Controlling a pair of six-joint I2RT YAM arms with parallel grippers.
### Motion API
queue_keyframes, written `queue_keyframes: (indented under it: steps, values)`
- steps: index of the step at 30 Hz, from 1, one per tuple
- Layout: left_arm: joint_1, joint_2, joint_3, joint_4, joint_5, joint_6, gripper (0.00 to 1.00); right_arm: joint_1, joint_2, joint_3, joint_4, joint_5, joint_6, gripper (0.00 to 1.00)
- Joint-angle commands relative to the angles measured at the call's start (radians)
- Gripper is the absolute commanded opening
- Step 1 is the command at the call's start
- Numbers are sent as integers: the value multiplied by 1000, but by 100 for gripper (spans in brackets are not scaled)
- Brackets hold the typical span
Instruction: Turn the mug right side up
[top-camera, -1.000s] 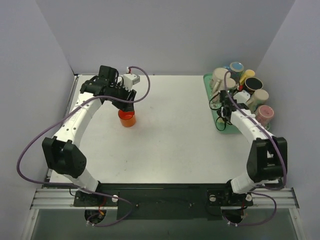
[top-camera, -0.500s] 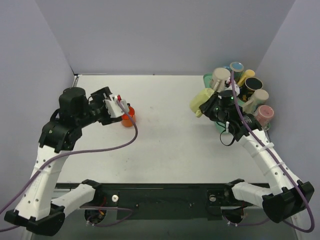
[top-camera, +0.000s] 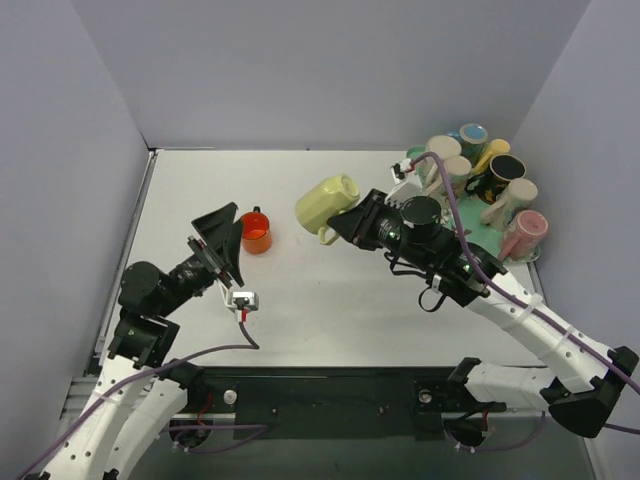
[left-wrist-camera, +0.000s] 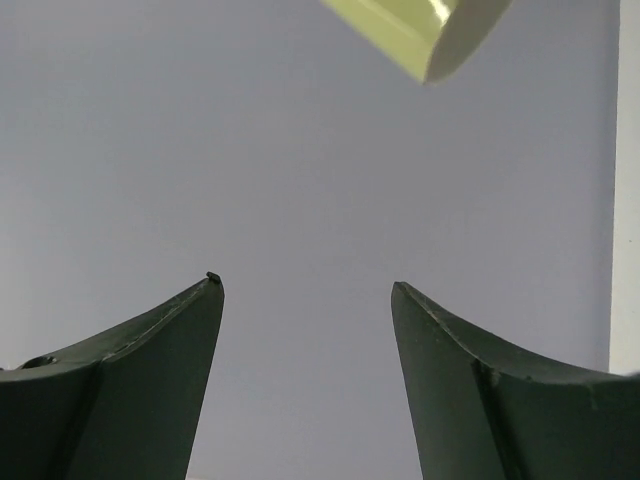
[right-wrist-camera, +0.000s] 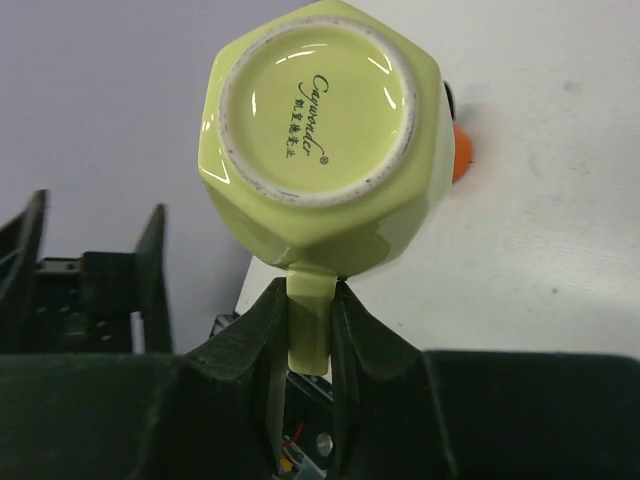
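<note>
Pale-green mug (right-wrist-camera: 315, 140), cursive script on its base legible, handle pinched by right gripper (right-wrist-camera: 309, 300); left gripper (left-wrist-camera: 303, 283) spread apart

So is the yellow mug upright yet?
No. The mug is tipped on its side, the right gripper shut on its handle, its base facing the wrist camera.

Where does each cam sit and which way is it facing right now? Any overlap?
Top external: above and behind the bases, looking down at the table; left arm and right arm both show.
Left wrist: faces the grey wall past the open left gripper; yellow mug rim at top edge.
Right wrist: looks along the right gripper, shut on the mug's handle, at the mug's base.
Shared: mug in all three; orange cup in top and right wrist.
</note>
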Motion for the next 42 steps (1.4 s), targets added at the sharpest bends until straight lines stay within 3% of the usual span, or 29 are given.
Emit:
queue_keyframes:
  steps: [1,10,15,22,26,32,42]
  values:
    - [-13,-11,-135,438,152,116,78,88,9,77,267,66,52,0]
    - [-42,18,-204,555,108,121,77,208,97,120,365,91,40,0]
    - [-44,7,-208,468,123,155,77,217,152,158,383,88,38,0]
    - [-44,-1,-192,353,10,152,73,217,106,180,307,164,-34,0]
    - [-44,-14,-208,305,48,198,73,219,92,181,307,140,-31,0]
    - [-48,74,-192,476,117,222,74,252,105,166,333,109,-14,0]
    - [-73,99,-192,527,60,201,70,259,175,169,375,5,44,0]
